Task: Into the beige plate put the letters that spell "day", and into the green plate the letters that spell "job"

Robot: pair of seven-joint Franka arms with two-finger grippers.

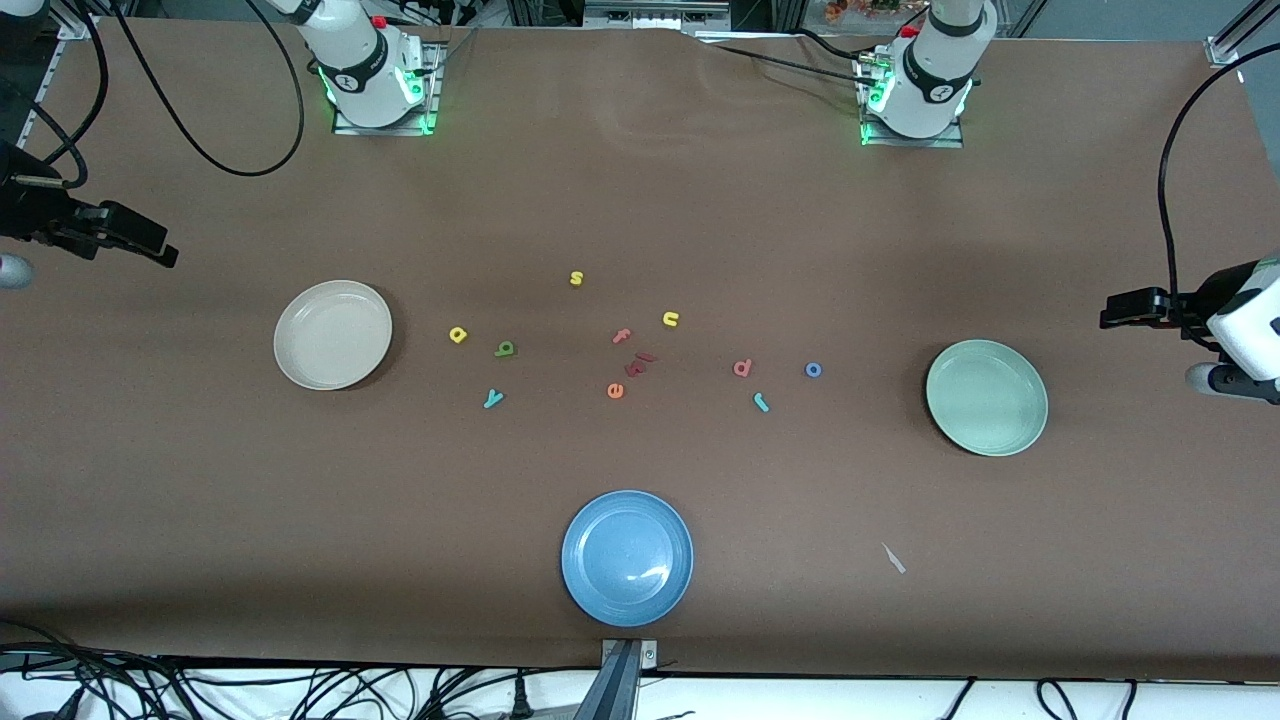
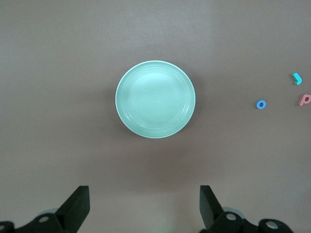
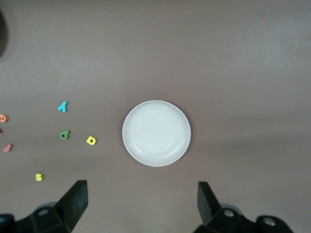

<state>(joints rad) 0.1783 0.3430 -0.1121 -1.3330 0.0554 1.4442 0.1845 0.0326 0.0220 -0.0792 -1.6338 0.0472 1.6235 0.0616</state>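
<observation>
Three plates, roughly eleven foam letters, two of them a blurred dark-red cluster.

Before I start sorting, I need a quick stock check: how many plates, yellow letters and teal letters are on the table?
Plates: 3 (beige plate, green plate, blue plate)
Yellow letters: 3 (yellow a, yellow s, yellow n)
Teal letters: 2 (teal y, teal j)
Total: 8

Brown table; beige plate, green plate, blue plate; yellow "a", blue "o".
</observation>
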